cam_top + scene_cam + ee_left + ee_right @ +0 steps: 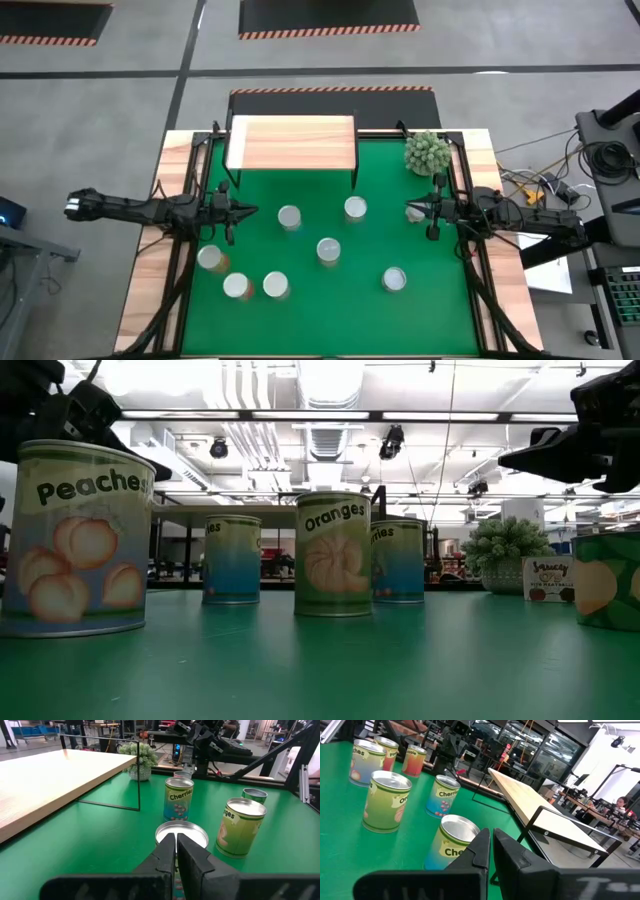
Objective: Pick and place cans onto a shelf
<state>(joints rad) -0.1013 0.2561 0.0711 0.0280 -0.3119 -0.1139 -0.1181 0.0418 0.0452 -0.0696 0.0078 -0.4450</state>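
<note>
High view: eight cans are standing upright on the green mat (300,310) of the table (150,290); none are sitting on the shelf.
Shelf: the shelf (292,142) is sitting at the far edge of the mat, its light-wood top bare.
Can layout: one can (289,217) is sitting just ahead of the left gripper, one can (355,208) nearer mid-table, one can (329,251) in the centre, one can (394,280) toward the right front.
Front-left group: three cans (240,286) are clustering near the left front corner; one is sitting right at the mat's edge.
Left gripper: the left gripper (248,210) is hovering at the mat's left side, pointing inward, carrying nothing.
Left fingers: in the left wrist view the fingers (162,855) are sitting almost together with only a thin slit between them, a silvery can top (181,834) right beyond the tips.
Right gripper: the right gripper (410,211) is hovering at the mat's right side, pointing inward, carrying nothing.
Right fingers: in the right wrist view the fingers (481,851) are sitting nearly together, narrow gap, with a "Cherries" can (456,842) just beyond.
Plant: a fuzzy pale-green plant (428,152) is sitting at the far right corner, beside the shelf.
Low view: the "Peaches" can (76,538) is showing nearest, the "Oranges" can (333,554) mid-table.
</note>
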